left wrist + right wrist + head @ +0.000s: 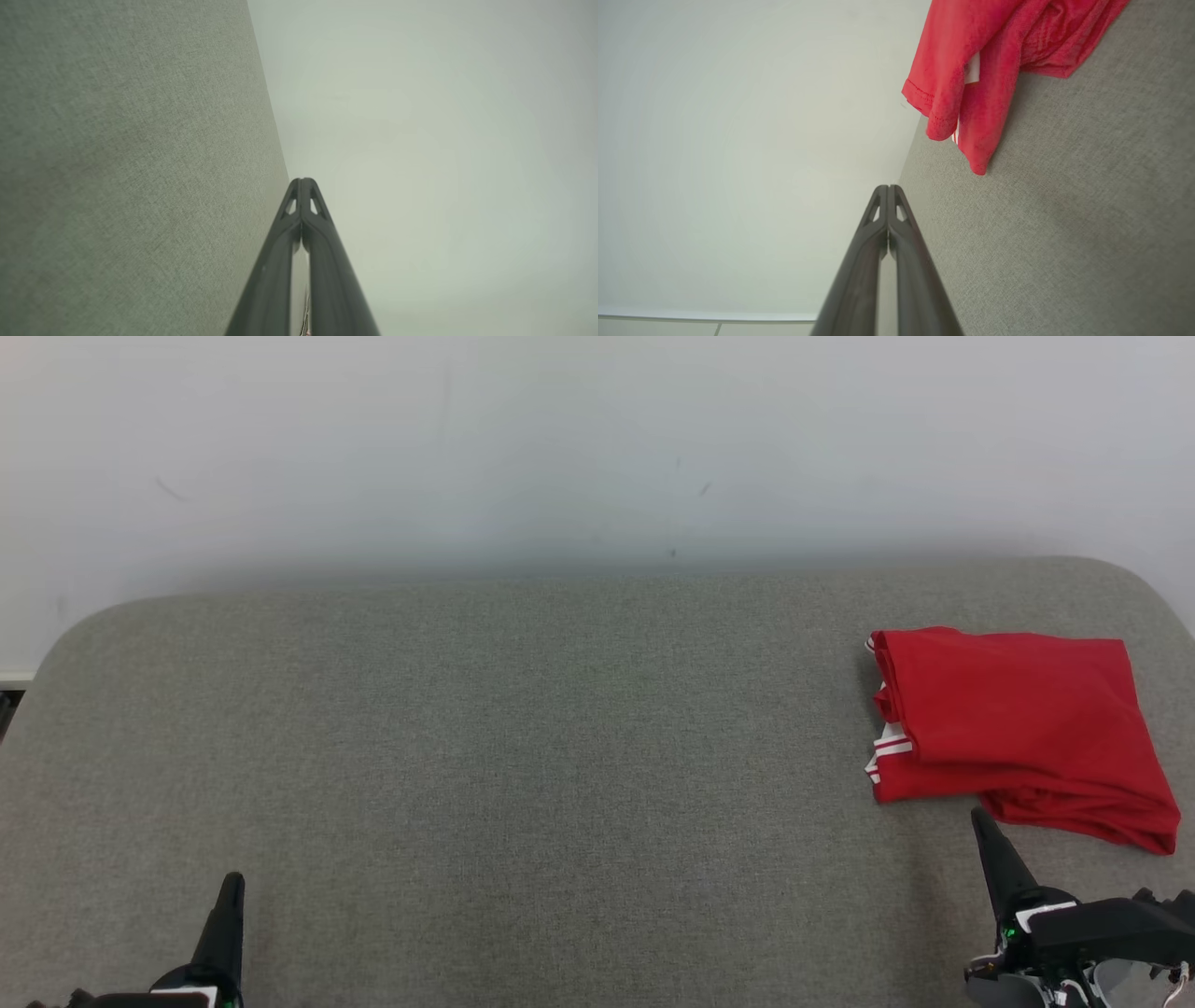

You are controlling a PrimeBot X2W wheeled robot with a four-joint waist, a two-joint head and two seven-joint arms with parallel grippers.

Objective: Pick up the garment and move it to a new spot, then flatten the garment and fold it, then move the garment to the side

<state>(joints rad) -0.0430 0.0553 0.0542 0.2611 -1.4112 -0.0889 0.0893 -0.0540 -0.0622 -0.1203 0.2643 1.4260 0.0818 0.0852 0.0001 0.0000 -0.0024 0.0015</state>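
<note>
Folding looks done: the red white-striped garment [1018, 728] lies folded at the right side of the grey worktop [523, 728], just beyond the right end effector [978, 816], which is closed and empty. The left end effector [233, 879], near left, is likewise closed and empty. The next move calls for little — perhaps just backing the 2 arms clear.

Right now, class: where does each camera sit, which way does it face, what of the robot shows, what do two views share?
Head view: on the head, facing forward-down over the table; left jaws lower left, right jaws lower right.
Left wrist view: along its shut jaws, past table to wall.
Right wrist view: along its shut jaws toward the red garment.
Shared by head and right wrist: the garment.
</note>
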